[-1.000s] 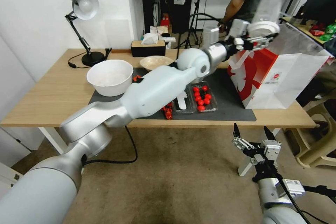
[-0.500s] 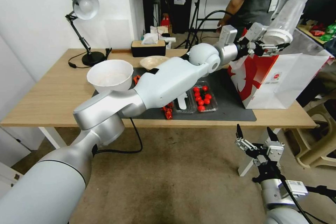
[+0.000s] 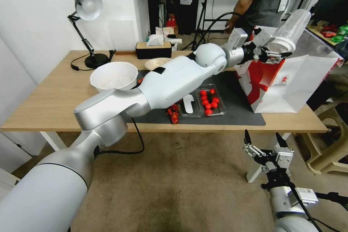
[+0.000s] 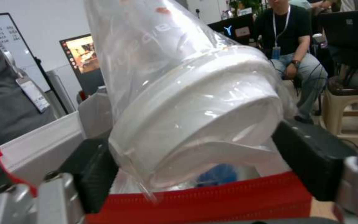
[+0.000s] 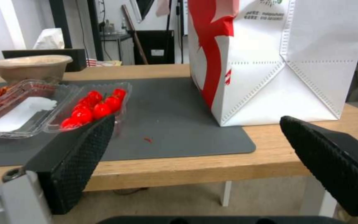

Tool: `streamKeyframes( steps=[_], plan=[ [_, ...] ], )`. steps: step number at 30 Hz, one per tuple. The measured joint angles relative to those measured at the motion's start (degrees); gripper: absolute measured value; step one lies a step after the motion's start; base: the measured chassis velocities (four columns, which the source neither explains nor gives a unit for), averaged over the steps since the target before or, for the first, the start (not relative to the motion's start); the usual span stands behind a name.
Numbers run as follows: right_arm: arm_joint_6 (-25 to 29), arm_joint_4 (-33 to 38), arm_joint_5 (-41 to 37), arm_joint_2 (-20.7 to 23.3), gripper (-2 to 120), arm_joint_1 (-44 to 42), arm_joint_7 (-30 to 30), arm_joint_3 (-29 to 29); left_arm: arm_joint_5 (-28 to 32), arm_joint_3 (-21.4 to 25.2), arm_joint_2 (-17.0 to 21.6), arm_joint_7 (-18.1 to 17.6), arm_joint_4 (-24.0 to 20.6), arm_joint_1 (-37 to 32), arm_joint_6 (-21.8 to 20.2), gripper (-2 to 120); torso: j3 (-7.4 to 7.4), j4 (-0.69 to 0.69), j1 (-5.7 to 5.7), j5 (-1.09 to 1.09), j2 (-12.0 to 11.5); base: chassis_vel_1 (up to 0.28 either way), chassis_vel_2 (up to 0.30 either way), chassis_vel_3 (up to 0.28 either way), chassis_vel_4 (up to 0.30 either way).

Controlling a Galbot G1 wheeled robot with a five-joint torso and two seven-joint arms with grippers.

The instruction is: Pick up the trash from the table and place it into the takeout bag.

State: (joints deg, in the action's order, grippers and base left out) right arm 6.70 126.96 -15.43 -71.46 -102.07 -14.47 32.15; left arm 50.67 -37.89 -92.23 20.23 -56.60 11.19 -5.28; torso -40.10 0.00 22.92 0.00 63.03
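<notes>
**A:** What are your left fingers (image 4: pixel 90 174) doing?

**B:** Your left gripper (image 3: pixel 272 51) has its two black fingers opening to let go of one clear plastic cup (image 3: pixel 288 32), one on each side of its white lid (image 4: pixel 195 124). The cup is tilted: its long axis runs from the lid, down between your fingers, up and away to its clear base, which points up and to the robot's right.

**A:** What lies just past those fingers?

**B:** One takeout bag (image 3: pixel 290 83), directly below them, standing on the counter (image 3: pixel 54 94). The cup is over its open mouth, the red rim (image 4: pixel 212 199) just under the lid. Something blue (image 4: pixel 220 174) shows inside the bag; you cannot tell what it is.

**A:** And farther out?

**B:** On and around the dark mat (image 3: pixel 235 110), back along your left arm from the fingers: one clear tray of red tomatoes (image 3: pixel 210 101), one shallow beige bowl (image 3: pixel 156 64) and one big white bowl (image 3: pixel 113 79). A black lamp (image 3: pixel 87 25) stands at the counter's far-left corner.

**A:** Your right fingers (image 5: pixel 75 155)?

**B:** Your right gripper (image 3: pixel 264 143) hangs low in front of the counter edge, its two fingers spread wide apart and holding nothing. Beyond them you see the bag's white side and the tomato tray.
</notes>
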Motion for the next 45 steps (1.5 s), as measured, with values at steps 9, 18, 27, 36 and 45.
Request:
streamKeyframes(
  steps=[9,18,27,36,45],
  plan=[
    [0.13,0.01,-0.06,0.05,100,0.0,0.02,0.02,1.2,0.02,0.04,-0.15,-0.18,1.11,-0.14,100,0.0,0.0,0.0,0.0,0.0,0.0,0.0,0.0,0.0],
    [0.18,0.01,-0.09,-0.01,100,0.05,0.06,-0.25,1.66,3.44,1.32,-1.04,-1.27,0.17,-0.34,100,0.0,-0.01,-0.01,0.0,0.0,0.0,0.0,0.0,0.0],
    [0.18,0.03,-0.13,0.55,100,0.1,0.12,-0.55,3.28,6.77,11.51,-6.82,-12.84,-6.92,0.48,100,0.0,0.0,-0.01,-0.01,0.0,0.0,0.0,0.0,0.0],
    [0.19,-0.05,-0.33,1.13,100,0.48,0.09,-1.64,-0.4,14.19,23.79,-8.56,-25.77,-18.05,0.83,100,0.0,0.02,-0.01,-0.04,0.0,0.0,0.0,0.0,0.0],
    [0.19,-0.06,-0.29,1.33,100,0.61,0.08,-2.19,-6.97,25.09,31.33,-10.95,-36.38,-33.44,0.94,100,0.0,0.0,-0.01,-0.01,0.0,0.0,0.0,0.0,0.0]
  ],
)
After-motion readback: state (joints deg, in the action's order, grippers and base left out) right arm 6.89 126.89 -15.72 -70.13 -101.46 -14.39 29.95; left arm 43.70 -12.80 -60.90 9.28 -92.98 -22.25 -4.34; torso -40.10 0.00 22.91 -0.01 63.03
